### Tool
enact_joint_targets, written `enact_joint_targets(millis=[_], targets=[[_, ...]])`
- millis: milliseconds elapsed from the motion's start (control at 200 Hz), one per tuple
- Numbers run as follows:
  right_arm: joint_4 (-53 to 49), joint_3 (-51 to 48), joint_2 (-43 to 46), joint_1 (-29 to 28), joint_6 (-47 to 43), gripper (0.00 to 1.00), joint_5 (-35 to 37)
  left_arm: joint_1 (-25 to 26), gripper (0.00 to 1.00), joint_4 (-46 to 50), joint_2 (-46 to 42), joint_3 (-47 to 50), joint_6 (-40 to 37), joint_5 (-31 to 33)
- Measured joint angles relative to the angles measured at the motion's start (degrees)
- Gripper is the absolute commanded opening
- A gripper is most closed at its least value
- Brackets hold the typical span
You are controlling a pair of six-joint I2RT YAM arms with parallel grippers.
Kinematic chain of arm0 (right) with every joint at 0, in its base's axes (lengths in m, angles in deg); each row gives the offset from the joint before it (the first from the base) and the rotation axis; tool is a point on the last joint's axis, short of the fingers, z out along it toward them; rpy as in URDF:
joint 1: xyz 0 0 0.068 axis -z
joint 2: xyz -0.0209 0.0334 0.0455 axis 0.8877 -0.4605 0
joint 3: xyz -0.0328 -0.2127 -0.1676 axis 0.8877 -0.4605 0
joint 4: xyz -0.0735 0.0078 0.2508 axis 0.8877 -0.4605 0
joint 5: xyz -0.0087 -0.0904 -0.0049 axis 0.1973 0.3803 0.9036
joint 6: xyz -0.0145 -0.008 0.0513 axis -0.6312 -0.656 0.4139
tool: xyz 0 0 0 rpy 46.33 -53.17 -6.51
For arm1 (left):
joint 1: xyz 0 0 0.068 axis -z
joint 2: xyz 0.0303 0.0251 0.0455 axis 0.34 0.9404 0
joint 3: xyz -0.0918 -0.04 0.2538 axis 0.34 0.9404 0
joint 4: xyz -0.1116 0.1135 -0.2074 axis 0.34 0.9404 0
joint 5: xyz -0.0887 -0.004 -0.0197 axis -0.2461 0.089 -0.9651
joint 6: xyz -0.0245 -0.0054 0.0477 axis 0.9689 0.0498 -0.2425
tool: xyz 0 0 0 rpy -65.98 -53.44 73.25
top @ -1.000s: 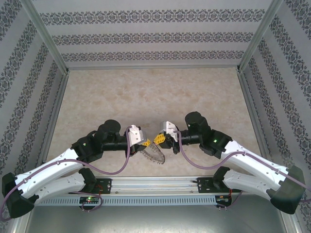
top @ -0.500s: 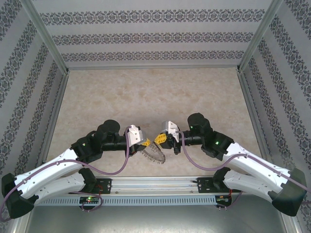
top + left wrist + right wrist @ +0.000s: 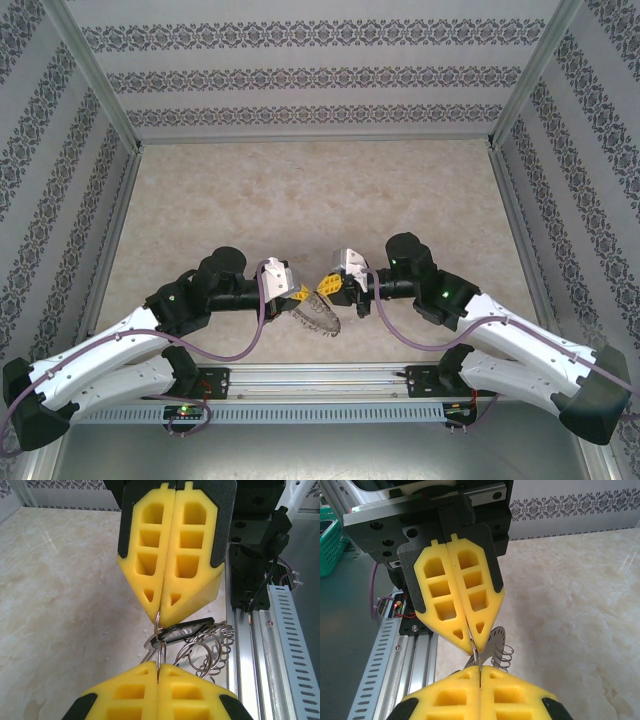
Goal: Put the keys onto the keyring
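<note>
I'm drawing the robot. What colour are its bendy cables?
Purple cables, clearest in the top external view.

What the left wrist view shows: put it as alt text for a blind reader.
Two shut yellow tools meet tip to tip, the left tool below, the right tool above, both pinching a thin wire loop. Beside it hang the dark-headed key and the keyring, fringed with wire coils, against a marbled table.

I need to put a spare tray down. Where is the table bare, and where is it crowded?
Bare: the table from the back wall down to mid-depth. Crowded: near centre, where left gripper and right gripper pinch the keyring.
</note>
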Motion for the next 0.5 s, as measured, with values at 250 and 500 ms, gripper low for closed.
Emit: enact_joint_targets(millis=[250,500], targets=[[0.20,-0.04,-0.11,-0.35,0.17,0.00,0.00,0.00,0.00,0.00,0.00,0.00,-0.13,0.00],[0.13,-0.26,0.46,-0.35,0.37,0.00,0.00,0.00,0.00,0.00,0.00,0.00,-0.15,0.00]])
